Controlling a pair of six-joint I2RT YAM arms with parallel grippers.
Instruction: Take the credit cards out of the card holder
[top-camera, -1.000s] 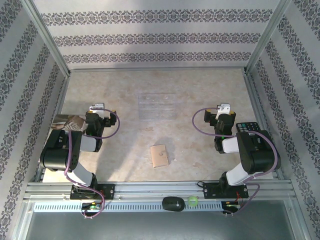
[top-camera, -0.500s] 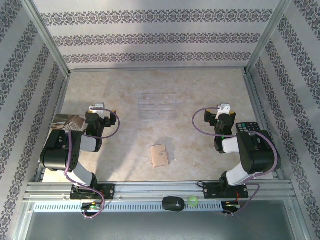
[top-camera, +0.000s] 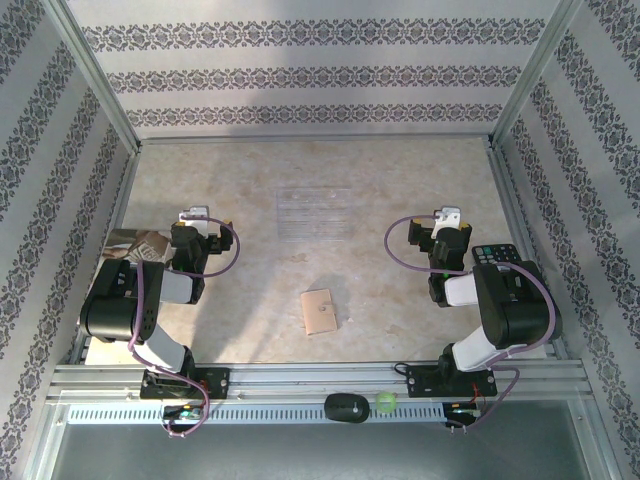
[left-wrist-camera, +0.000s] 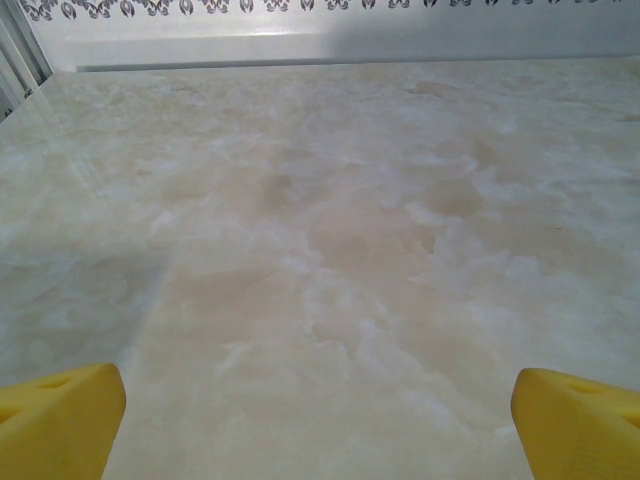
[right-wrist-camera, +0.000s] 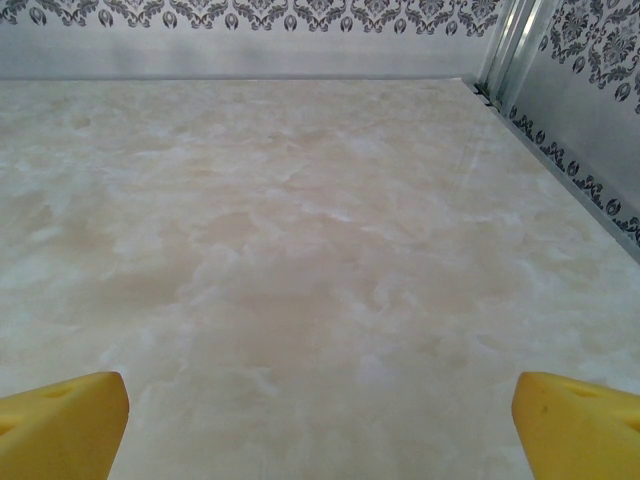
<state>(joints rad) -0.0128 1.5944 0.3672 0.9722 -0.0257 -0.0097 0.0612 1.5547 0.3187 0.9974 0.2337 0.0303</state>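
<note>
The card holder lies flat and closed on the marble table, near the front and midway between the two arms; it is tan-brown with a small tab. The credit cards are hidden. My left gripper rests at the left, well apart from the holder. In the left wrist view the left gripper is open, its yellow fingertips wide apart over bare table. My right gripper rests at the right. From its own wrist the right gripper is also open, with nothing between its fingertips.
A clear tray lies at the table's middle, beyond the holder. A black keypad device sits by the right arm and a printed booklet by the left arm. A black object and a green ball rest on the front rail.
</note>
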